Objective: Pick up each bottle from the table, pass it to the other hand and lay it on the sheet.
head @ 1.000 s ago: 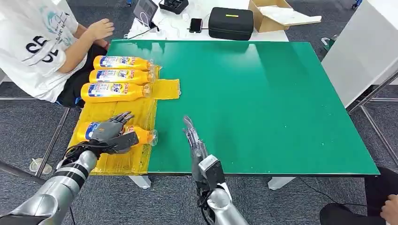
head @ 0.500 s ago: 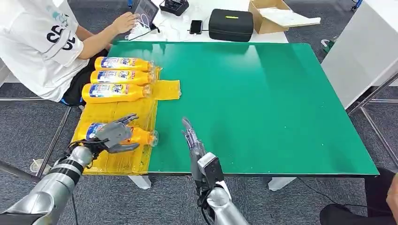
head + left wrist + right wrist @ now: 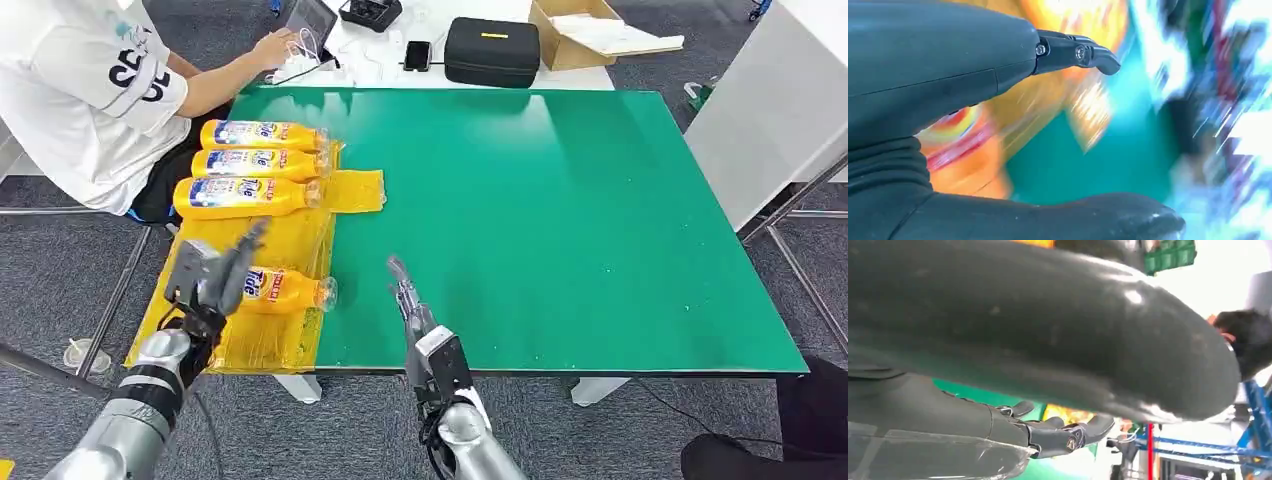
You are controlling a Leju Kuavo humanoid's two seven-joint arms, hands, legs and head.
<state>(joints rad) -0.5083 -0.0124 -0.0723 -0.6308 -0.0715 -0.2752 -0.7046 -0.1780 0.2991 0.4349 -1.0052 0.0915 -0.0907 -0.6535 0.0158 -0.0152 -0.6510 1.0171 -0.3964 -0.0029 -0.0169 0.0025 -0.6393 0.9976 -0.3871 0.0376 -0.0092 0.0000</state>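
The green table is lying bare on your right — all four bottles are resting on the yellow sheet. Your left hand is lifting open away from the nearest bottle; your right hand is idling, fingers straight. Smooth plastic, probably slippery — take hold mid-body.

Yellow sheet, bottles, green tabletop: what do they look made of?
Yellow sheet: likely thin plastic film; glossy, wrinkled, creased where it lies.
Bottles: probably plastic; smooth orange bodies with printed labels and clear caps.
Green tabletop: hard, smooth, semi-gloss surface with soft light reflections near the far edge; whether it is a mat or a laminate cannot be told.
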